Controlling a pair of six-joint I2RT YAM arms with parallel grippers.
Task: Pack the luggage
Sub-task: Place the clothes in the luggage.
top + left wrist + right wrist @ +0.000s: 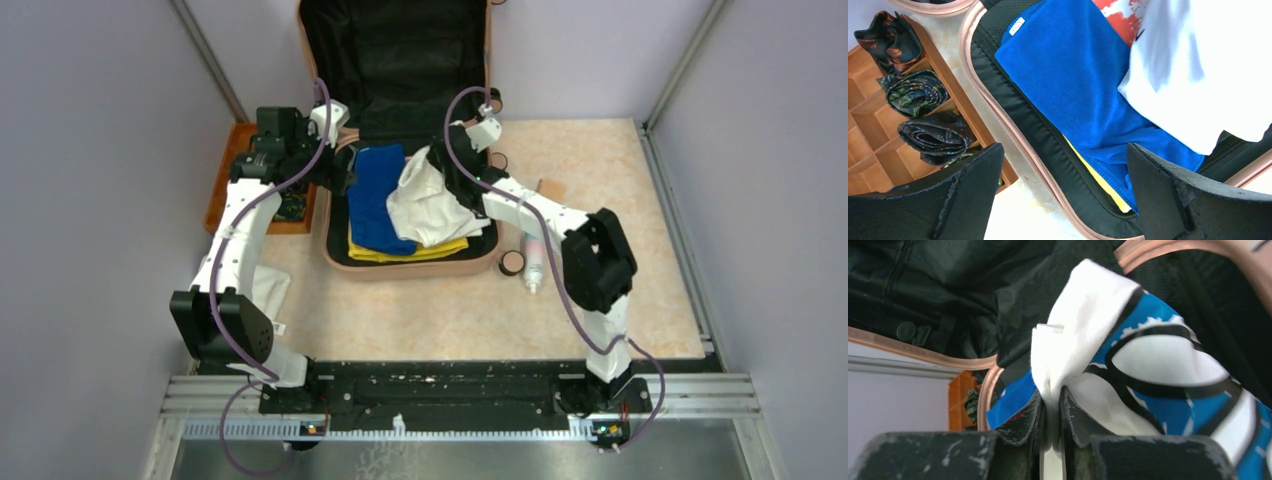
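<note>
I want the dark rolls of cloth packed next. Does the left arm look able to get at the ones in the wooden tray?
Probably yes. The left gripper is open and empty over the suitcase edge, right beside the tray, and nothing covers the rolls.

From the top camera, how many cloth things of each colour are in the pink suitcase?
blue cloth: 1
white shirt: 1
yellow cloth: 1
Total: 3 in the luggage
</note>
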